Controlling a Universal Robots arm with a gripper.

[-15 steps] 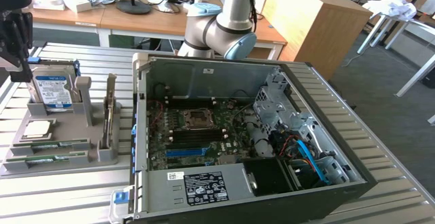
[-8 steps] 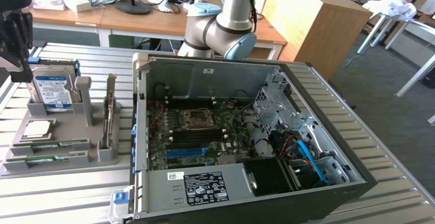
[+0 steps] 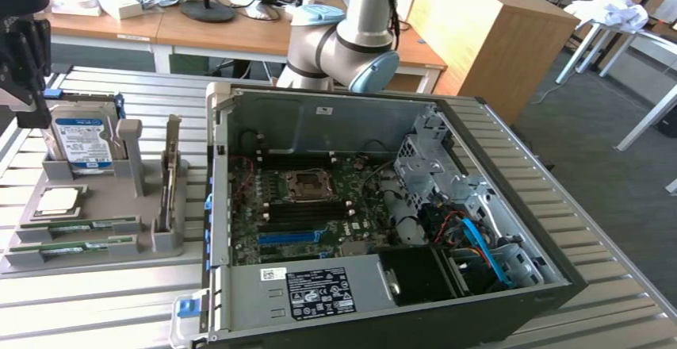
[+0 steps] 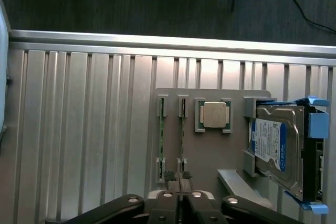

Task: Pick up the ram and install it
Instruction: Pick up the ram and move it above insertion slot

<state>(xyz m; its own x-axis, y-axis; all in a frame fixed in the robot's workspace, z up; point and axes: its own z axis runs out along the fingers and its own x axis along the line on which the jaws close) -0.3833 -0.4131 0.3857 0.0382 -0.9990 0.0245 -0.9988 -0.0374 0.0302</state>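
My jaws are pinched almost shut, pad against pad, closed on themselves. Their tips hang well above a long, thin green circuit-board ram stick, which lies on edge in its slot. They do not touch it. A second green stick of the same kind lies parallel, just beside the first.

Both rest in a flat grey plastic holder. Ahead of my jaws and a little aside, the holder also carries a square silver processor chip. Its markings are too faint to read. Further aside stands a silver hard drive in a blue bracket, and the print on its blue-and-white label is too small to make out.

The holder sits on a ribbed aluminium counter. Well apart from my jaws, a black open computer case lies on its side. A black-and-white sticker on it is not legible.
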